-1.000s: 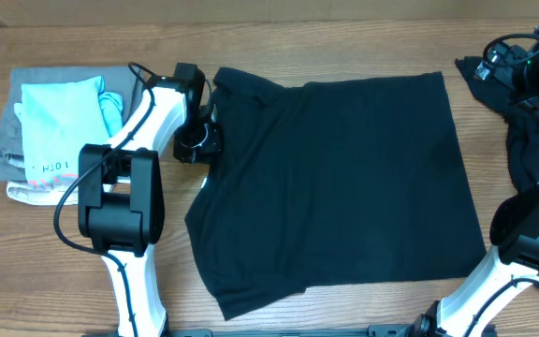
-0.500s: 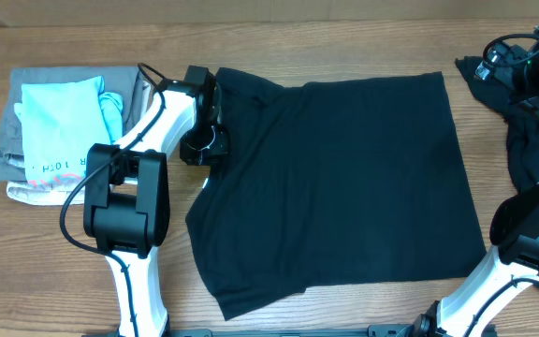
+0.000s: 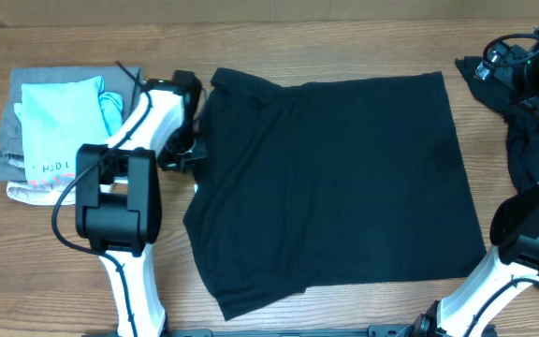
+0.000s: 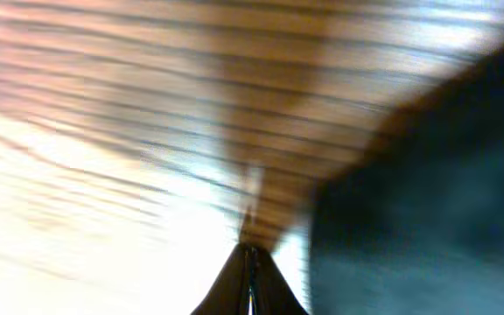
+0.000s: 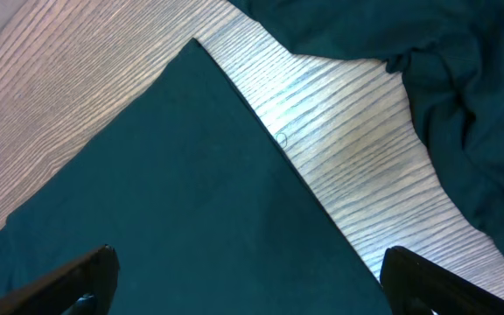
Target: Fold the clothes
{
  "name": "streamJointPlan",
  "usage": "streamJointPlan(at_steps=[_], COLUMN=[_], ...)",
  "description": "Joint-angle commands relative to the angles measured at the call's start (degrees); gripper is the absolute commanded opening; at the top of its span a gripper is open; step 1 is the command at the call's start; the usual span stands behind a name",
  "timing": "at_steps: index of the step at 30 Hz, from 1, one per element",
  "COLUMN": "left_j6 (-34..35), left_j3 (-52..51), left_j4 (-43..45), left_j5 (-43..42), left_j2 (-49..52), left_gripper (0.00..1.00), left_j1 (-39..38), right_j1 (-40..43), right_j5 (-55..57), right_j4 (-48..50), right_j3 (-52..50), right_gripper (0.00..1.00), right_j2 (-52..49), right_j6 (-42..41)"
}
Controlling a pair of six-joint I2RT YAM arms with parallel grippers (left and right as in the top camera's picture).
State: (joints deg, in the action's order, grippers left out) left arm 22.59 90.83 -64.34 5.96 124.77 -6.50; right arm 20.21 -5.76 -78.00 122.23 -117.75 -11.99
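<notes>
Shirt (image 3: pixel 335 178) looks soft and floppy (light too), so grab its edge near the left gripper (image 4: pixel 250 254), pinched together; right gripper (image 5: pixel 248 267) gapes wide.

Left of the shirt (image 3: pixel 344 178), the left arm (image 3: pixel 148 117) has white curved links, a boxy black joint block (image 3: pixel 115 201) and a thin black cable (image 3: pixel 55 213) looping beside it. Right of the shirt, the right arm (image 3: pixel 503 276) matches: white links, a rounded black joint (image 3: pixel 530 225). The left gripper (image 4: pixel 250 267) has dark tapering fingers; the right gripper (image 5: pixel 248 262) has blunt black fingers (image 5: pixel 81 276)
</notes>
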Motion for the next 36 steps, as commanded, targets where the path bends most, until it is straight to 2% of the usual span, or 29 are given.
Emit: streamJointPlan(at_steps=[1, 7, 13, 20, 26, 29, 36], left_j6=[2.1, 2.1, 0.9, -8.1, -8.2, -7.3, -4.7], left_j3=[-0.8, 1.5, 6.3, 6.7, 11.5, 14.7, 15.0], left_j4=[-0.8, -1.5, -0.9, 6.1, 6.9, 4.3, 1.6], left_j5=[2.4, 2.0, -2.3, -13.5, -13.3, -13.3, -11.4], left_j2=[0.0, -1.2, -8.9, -12.4, -12.4, -12.4, -11.3], left_gripper=[0.04, 0.04, 0.04, 0.04, 0.04, 0.04, 0.04], left_j1=[1.2, 1.3, 0.7, -0.5, -2.4, -3.7, -6.2], right_j1=[-0.1, -0.1, -0.1, -0.1, -0.1, -0.1, -0.1], right_j5=[-0.3, -0.3, -0.3, -0.3, -0.3, -0.3, -0.3], right_j4=[0.3, 0.3, 0.3, 0.3, 0.3, 0.3, 0.3], right_j3=[0.4, 0.4, 0.4, 0.4, 0.4, 0.4, 0.4], right_gripper=[1.0, 1.0, 1.0, 1.0, 1.0, 1.0, 1.0], right_j2=[0.0, 0.0, 0.0, 0.0, 0.0, 0.0, 0.0], right_j6=[0.0, 0.0, 0.0, 0.0, 0.0, 0.0, 0.0])
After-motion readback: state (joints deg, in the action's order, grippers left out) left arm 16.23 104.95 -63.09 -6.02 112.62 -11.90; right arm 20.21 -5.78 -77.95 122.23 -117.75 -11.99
